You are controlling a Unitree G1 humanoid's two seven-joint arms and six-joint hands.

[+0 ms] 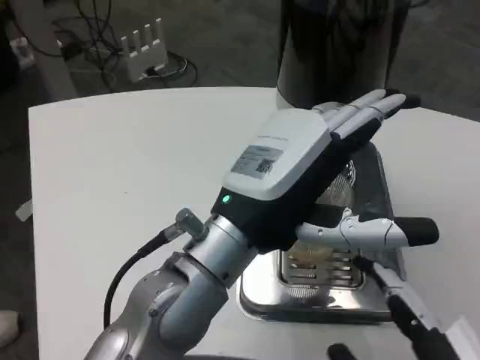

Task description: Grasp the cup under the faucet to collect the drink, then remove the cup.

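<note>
The left hand (300,161) is raised above the right half of the desk (112,180), its white back turned up toward the camera. A green light shows at the wrist end of the black casing. Its fingers (367,111) are stretched out nearly straight and lie close together, pointing toward the far right edge; the thumb (375,231) juts out sideways to the right. The fingers hold nothing that can be seen. The silver left forearm (187,292) rises from the near edge, with a black cable looping off its left side.

At the near right corner only black and white parts of the right hand (409,319) show; its fingers are open.

The desk is white and bare across its left half. Beyond its far edge lies a grey floor with loose cables and a white ribbed object (142,45).

Under the left hand, near the right edge, sits a polished metal drip tray (315,300) with a slotted grate. A dark cylindrical dispenser body (337,45) stands at the far edge behind it. The hand covers part of the tray; the cup and faucet cannot be made out beneath it.
</note>
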